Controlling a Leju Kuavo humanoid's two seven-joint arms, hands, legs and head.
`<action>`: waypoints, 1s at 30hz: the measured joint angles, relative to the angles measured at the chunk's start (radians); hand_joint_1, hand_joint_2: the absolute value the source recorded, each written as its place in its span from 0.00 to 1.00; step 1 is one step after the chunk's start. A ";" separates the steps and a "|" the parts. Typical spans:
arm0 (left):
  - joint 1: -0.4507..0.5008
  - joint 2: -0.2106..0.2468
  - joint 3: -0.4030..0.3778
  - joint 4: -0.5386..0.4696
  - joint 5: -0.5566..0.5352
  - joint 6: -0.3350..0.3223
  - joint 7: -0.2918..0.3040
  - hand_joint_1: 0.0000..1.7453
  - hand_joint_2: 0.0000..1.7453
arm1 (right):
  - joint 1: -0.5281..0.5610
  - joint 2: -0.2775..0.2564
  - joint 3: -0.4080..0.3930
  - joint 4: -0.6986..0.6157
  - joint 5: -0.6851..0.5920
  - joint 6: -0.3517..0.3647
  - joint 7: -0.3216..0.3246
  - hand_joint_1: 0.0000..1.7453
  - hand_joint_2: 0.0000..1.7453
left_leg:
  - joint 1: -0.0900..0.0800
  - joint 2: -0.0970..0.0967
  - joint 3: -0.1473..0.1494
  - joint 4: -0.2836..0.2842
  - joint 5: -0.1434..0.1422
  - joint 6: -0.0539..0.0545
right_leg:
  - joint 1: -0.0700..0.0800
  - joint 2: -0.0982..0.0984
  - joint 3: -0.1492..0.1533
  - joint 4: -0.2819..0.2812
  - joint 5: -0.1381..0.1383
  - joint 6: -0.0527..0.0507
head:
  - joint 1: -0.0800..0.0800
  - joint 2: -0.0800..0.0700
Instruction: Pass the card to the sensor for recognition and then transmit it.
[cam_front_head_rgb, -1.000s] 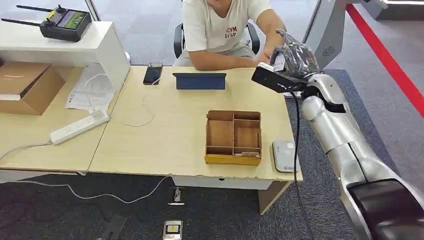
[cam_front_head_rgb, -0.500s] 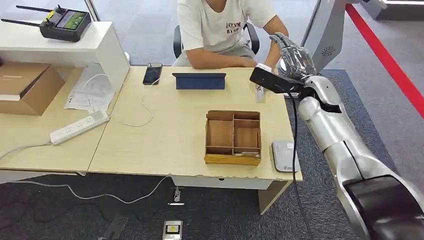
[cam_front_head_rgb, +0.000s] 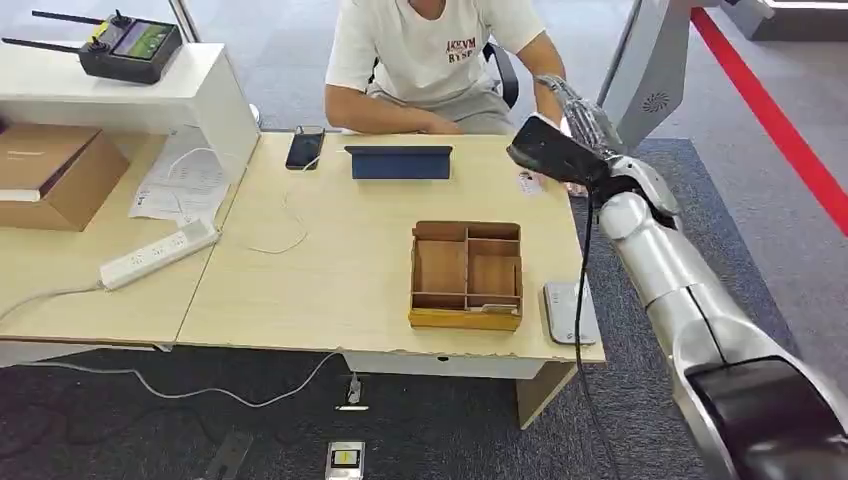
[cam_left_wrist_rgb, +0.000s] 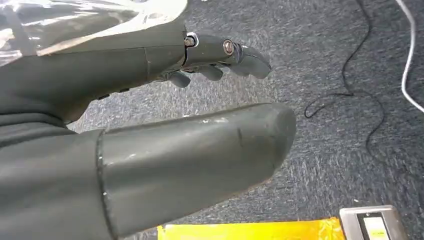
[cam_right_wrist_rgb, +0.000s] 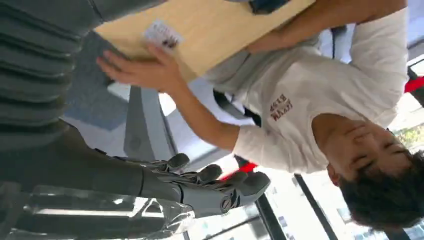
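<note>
A: One card, small and white with a printed patch (cam_front_head_rgb: 529, 181), lies flat on the pale wooden desk (cam_front_head_rgb: 330, 270) at about 2 o'clock from the brown wooden divided tray (cam_front_head_rgb: 467, 275). It's out of the robot's grasp.

B: State of the right hand (cam_front_head_rgb: 585, 118)?

A: Raised beyond the desk's far right corner, fingers (cam_right_wrist_rgb: 210, 186) stretched nearly straight and apart, holding nothing. The person's hand (cam_right_wrist_rgb: 142, 71) rests at the desk edge just beside the card.

B: So the handover looks done?

A: My reading, yes. Card delivered; what's left is clearing out. To do that well: keep the fingers extended, draw the arm back along its own line, stay off the person's forearm and the black wrist camera's trailing cable (cam_front_head_rgb: 582, 290).

B: Left hand (cam_left_wrist_rgb: 150, 115)?

A: Hanging low over dark grey carpet (cam_left_wrist_rgb: 340, 60). Thumb straight, fingers loosely extended, nothing in them.

B: Sensor?

A: Likely the grey-white flat reader (cam_front_head_rgb: 570, 312) at 3 o'clock of the tray, near the desk's front edge. Judgement only.

B: Surroundings?

A: Blue tablet stand (cam_front_head_rgb: 399, 161) at 12 o'clock from the tray, black phone (cam_front_head_rgb: 305, 146) at 11, white power strip (cam_front_head_rgb: 158, 253) at 9. Cardboard box (cam_front_head_rgb: 50, 172) far left, black remote controller with antennas (cam_front_head_rgb: 120, 42) on a white shelf (cam_front_head_rgb: 150, 85). Red floor stripe (cam_front_head_rgb: 780, 120) at far right.
</note>
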 joint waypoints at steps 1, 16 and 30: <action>0.001 0.000 0.000 0.000 0.004 0.000 0.000 0.00 0.00 | 0.011 -0.001 -0.006 -0.019 -0.045 0.027 0.012 0.00 1.00 | 0.000 0.000 0.000 0.000 0.000 0.000 | 0.000 0.000 0.000 0.000 0.000 0.000 | 0.000 0.000; 0.023 0.005 0.002 0.000 0.049 0.014 -0.004 0.00 0.00 | 0.338 -0.058 -0.039 -0.394 -0.280 0.113 0.171 0.00 1.00 | 0.001 0.000 0.000 0.000 0.000 0.000 | 0.001 0.000 0.001 -0.001 0.000 0.000 | 0.000 0.000; 0.024 0.005 0.003 0.000 0.047 0.013 0.004 0.00 0.00 | 0.518 -0.084 -0.041 -0.507 -0.294 0.103 0.174 0.00 1.00 | 0.001 0.000 0.000 0.000 0.000 0.000 | 0.001 0.000 0.001 -0.001 0.000 0.000 | 0.000 0.000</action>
